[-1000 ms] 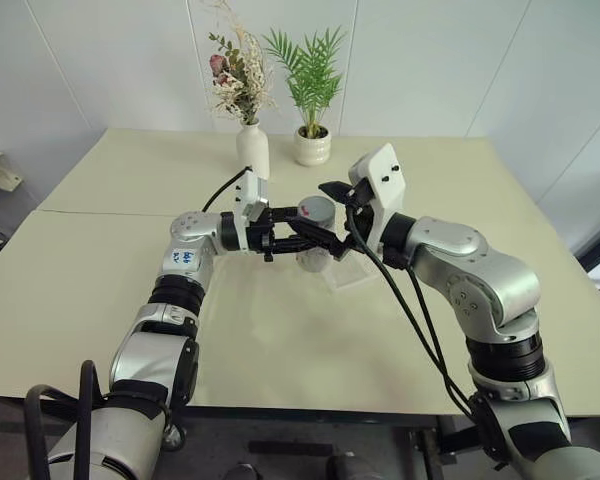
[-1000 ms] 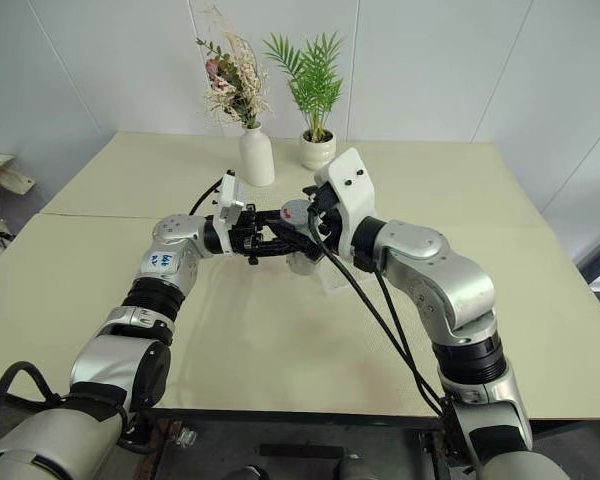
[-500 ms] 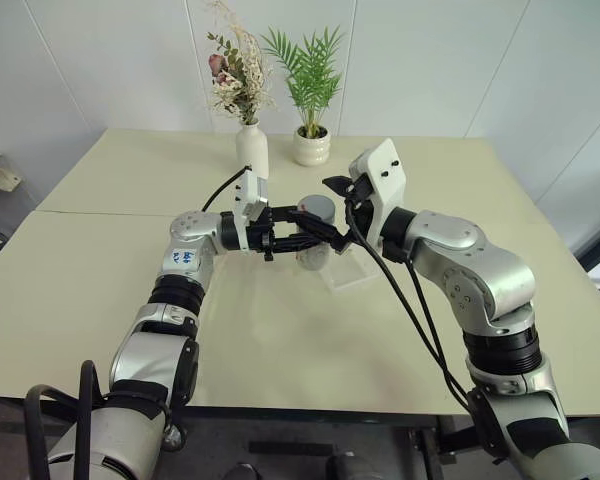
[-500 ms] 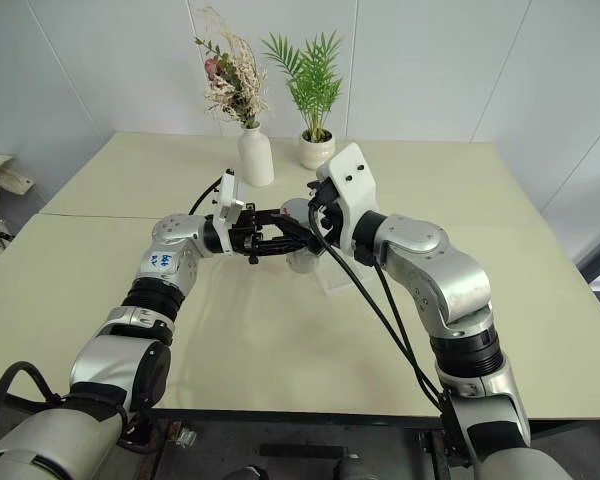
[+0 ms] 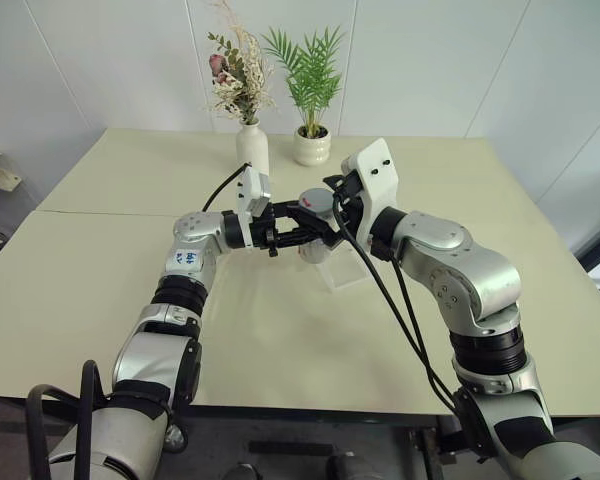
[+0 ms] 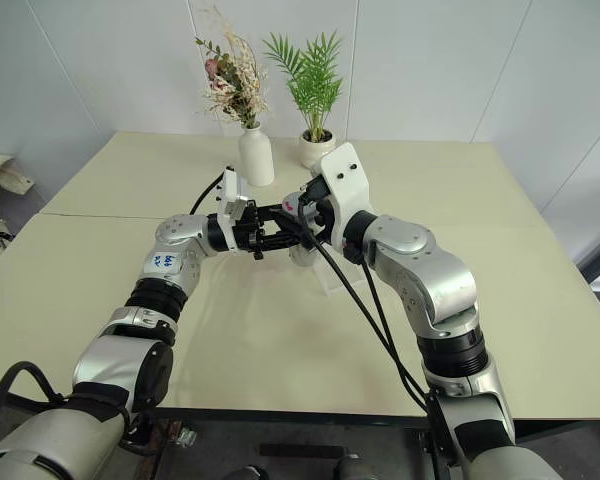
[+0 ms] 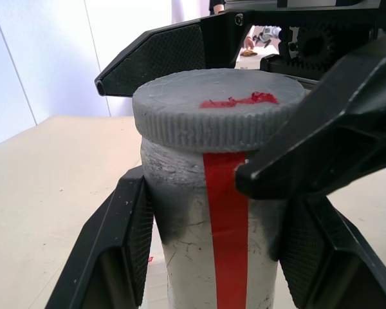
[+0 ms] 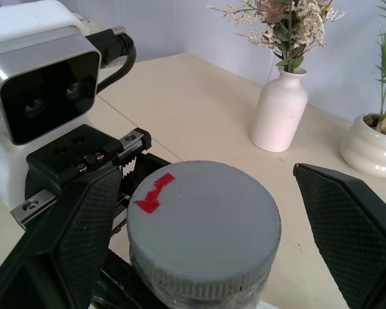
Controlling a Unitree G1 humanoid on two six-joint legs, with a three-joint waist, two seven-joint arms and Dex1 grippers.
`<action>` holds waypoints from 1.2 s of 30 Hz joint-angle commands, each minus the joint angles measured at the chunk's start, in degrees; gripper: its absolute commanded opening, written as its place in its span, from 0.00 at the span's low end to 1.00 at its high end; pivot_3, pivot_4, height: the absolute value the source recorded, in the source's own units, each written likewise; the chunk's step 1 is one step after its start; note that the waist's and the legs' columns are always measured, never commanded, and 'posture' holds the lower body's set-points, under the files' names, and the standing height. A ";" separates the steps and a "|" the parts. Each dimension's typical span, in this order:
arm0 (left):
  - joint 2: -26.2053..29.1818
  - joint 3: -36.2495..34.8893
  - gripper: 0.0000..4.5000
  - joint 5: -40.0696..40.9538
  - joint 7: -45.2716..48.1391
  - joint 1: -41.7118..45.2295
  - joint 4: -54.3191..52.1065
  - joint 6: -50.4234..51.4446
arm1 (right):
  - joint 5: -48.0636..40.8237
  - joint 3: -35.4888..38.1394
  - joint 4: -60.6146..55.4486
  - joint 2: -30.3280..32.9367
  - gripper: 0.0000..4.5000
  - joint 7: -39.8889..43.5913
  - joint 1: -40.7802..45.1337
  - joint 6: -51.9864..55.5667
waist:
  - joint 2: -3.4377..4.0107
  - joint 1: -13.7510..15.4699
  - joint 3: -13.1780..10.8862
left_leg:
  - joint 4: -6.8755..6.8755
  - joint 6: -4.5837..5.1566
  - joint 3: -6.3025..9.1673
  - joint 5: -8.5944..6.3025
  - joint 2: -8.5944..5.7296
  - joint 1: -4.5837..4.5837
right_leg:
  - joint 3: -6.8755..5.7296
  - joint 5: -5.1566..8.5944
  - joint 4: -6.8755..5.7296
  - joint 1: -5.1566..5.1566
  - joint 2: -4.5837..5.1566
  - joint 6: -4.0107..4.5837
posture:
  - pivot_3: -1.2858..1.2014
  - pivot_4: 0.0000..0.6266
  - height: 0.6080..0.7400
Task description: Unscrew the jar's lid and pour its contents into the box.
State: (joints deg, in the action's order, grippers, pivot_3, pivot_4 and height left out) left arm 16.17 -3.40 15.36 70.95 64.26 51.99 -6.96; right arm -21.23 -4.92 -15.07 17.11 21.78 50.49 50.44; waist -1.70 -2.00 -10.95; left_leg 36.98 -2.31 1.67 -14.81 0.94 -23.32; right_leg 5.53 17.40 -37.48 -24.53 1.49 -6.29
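Note:
My left gripper (image 7: 222,257) is shut on the jar (image 7: 226,238), holding it upright above the table by its body, a black finger (image 7: 125,244) on each side. The jar is frosted, with a red stripe down its side. Its grey ribbed lid (image 8: 202,225) bears a red mark and sits on top. My right gripper (image 8: 212,232) is open and straddles the lid, one finger (image 8: 83,225) on each side with gaps between. The contents are hidden inside the jar. The clear shallow box (image 5: 348,272) lies on the table just below and right of the jar.
A white vase (image 5: 252,150) of dried flowers and a white pot (image 5: 312,146) with a green plant stand at the back of the cream table (image 5: 280,330). Black cables hang from both wrists.
My right gripper has turned and edged in toward the jar, so its open fingers now flank the lid more squarely. The left gripper keeps hold of the jar in the same place.

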 commanded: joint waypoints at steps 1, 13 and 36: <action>-0.05 -0.61 0.50 0.41 -0.18 2.37 -0.84 -0.39 | 0.58 0.49 -1.60 -0.32 1.00 -0.71 1.77 -0.48 | 0.00 -0.01 0.00 | 0.00 0.00 0.00 0.00 0.00 0.00 | 0.00 0.00 0.00 0.00 0.00 0.00 | 0.52 0.24 1.00; 0.05 -0.44 0.50 0.24 -0.37 2.37 -0.72 0.15 | 0.27 0.12 -2.27 -0.19 0.91 0.05 1.42 -0.48 | 0.00 -0.04 0.00 | -0.01 0.00 0.00 0.00 0.00 0.00 | 0.00 0.00 0.01 0.00 -0.01 0.00 | 0.52 0.24 1.00; 1.40 -1.81 0.50 2.27 5.89 3.09 0.24 3.57 | -5.65 0.88 -4.14 3.99 0.57 13.69 -0.24 -4.42 | 0.00 -0.12 0.00 | -0.03 0.00 -0.01 0.00 0.00 -0.01 | -0.01 0.00 0.05 0.00 -0.02 0.00 | 0.52 0.24 1.00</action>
State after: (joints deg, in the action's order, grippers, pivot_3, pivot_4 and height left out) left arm 16.56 -3.55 16.46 77.60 65.08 52.23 -4.19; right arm -23.99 -4.08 -15.67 21.00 31.83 49.68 48.38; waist -1.69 -2.12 -10.95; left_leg 36.94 -2.31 1.67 -14.82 0.94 -23.33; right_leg 5.52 17.40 -37.43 -24.52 1.47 -6.29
